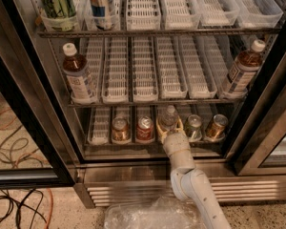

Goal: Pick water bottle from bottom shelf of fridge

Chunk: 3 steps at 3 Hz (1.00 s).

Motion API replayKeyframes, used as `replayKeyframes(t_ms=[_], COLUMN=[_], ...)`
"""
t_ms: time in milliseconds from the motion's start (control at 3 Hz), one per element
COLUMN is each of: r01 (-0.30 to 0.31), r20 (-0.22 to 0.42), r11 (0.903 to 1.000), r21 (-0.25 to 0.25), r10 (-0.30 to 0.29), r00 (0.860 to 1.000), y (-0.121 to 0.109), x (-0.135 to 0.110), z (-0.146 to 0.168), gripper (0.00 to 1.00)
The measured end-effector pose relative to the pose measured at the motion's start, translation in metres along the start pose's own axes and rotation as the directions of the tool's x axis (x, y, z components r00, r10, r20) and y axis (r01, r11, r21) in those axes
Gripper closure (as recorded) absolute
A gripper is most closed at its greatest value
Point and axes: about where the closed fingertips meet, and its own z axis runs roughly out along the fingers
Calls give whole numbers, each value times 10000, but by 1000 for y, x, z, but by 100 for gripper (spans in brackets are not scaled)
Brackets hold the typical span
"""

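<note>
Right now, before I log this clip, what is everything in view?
fridge: one, dark frames, door open, steel grille below
lane trays: many, white, on all three shelves
water bottle: one, clear, bottom shelf, centre
cans: four, mixed colours, bottom shelf, two on each side of the water bottle
tea bottles: two, brown with white labels, at the ends of the middle shelf
drinks: two, one green, one pale and blue, top shelf, left
cables: several, orange and black, floor, left
plastic bag: one, clear, floor below the grille
arm: one, white, reaching up from the lower right
pincer: one, yellowish, at the water bottle
</note>
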Motion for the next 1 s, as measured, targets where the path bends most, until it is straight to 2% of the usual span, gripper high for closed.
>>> replayKeyframes(t_ms=[1000], r01=[243], r20=[1576], r11=[9994], r21=[-252], r10=[-200], r00=[9873], y=[7], x=[-4], z=[-1], gripper=[100])
